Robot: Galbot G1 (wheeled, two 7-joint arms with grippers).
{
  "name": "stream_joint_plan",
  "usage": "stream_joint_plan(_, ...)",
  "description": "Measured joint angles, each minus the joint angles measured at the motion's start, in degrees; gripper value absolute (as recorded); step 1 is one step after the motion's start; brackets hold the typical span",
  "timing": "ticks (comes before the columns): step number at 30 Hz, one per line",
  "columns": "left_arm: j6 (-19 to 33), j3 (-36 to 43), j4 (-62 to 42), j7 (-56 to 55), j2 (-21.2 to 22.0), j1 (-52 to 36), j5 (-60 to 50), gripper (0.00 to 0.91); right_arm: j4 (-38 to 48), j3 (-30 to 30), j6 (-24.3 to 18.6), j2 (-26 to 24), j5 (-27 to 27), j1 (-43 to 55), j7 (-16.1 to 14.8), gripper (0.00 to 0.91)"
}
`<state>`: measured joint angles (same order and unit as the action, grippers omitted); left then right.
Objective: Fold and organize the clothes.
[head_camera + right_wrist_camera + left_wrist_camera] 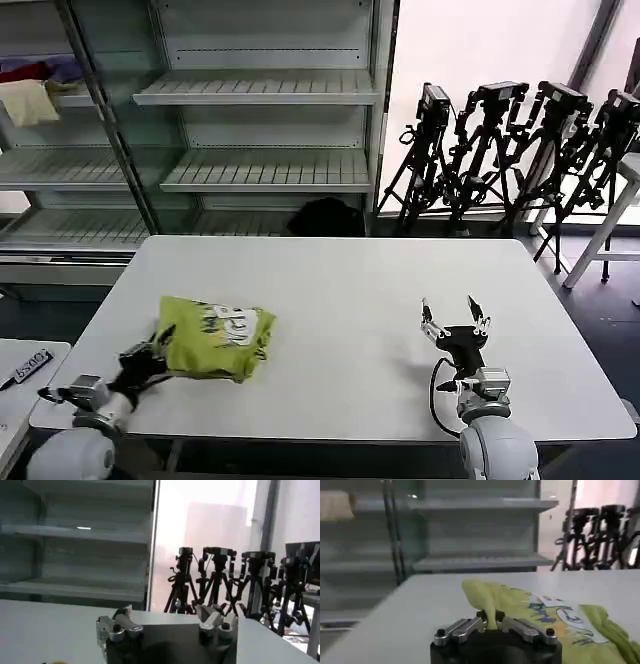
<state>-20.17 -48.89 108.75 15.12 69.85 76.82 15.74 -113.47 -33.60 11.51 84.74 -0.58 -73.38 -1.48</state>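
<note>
- We have the lime T-shirt (215,338) lying as a compact, roughly folded bundle on the near-left part of the white table (350,290), its white printed patch (232,323) facing up.
- Our left gripper (157,352) sits at the bundle's near-left edge. In the left wrist view its fingers (470,626) are drawn together on a raised ridge of yellow-green cloth, so we judge it to be pinching the shirt's edge.
- Our right gripper (455,320) hovers over the near-right part of the table, well apart from the shirt. Its fingers are spread wide and hold nothing; the right wrist view shows the same open fingers (118,625) above bare table.
- We judge the folding to be mostly done: the shirt is already doubled into a small pad, though the near-right edge looks bunched and not flat.
- The step in hand looks like a last fold or a tidy of the bundle by the left arm.
- Next, we would need either to carry the pinched edge across and lay it flat, or to let go cleanly without dragging the pad out of shape.
- Behind the table stand grey shelves (265,90) and a row of tripods (500,150).
</note>
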Motion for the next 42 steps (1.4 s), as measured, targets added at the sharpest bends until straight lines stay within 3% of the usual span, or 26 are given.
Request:
stream_joint_plan(11,0.14,-9.22,-0.15,5.19,-14.85,-2.74,-4.63,0.000,0.62,0.23,-0.78,0.02,-0.06,-0.53,-0.04,0.907)
stream_joint_plan(17,-1.26,-7.48,3.20,6.94,-17.70,-3.51,-7.78,0.000,1.26,-0.28,-1.45,-0.31,-0.15,-1.18,-0.02,0.907)
stream_joint_plan(22,-1.07,-0.89,5.88,7.56,-16.59,-3.02,-13.51,0.000,1.88,-0.83,-1.99,-0.50,-0.42,-1.68,0.01,0.907)
stream_joint_plan(29,-1.86,12.05,6.30,7.14,-10.98,-4.30,-22.12,0.000,2.06,-0.99,-2.30,-0.65,-0.41,-2.36,-0.01,0.907)
stream_joint_plan(38,-6.21,24.63,4.53,2.17,-3.62,-8.50,-21.99,0.030,0.24,0.49,-0.17,-0.02,-1.25,-2.69,-1.09,0.907)
stream_joint_plan(39,-6.73,25.55,4.23,1.33,-3.00,-8.94,-21.51,0.595,-0.12,0.78,0.53,0.11,-1.60,-2.59,-1.32,0.907)
stream_joint_plan(40,-7.21,26.37,3.91,0.46,-2.40,-9.34,-20.95,0.605,-0.55,1.13,1.52,0.25,-2.13,-2.47,-1.58,0.907)
stream_joint_plan(41,-7.72,27.19,3.58,-0.51,-1.79,-9.80,-20.36,0.554,-0.96,1.45,2.60,0.42,-2.70,-2.32,-1.83,0.907)
stream_joint_plan(42,-8.20,27.87,3.24,-1.41,-1.24,-10.27,-19.82,0.292,-1.31,1.85,3.77,0.57,-3.24,-2.18,-2.02,0.907)
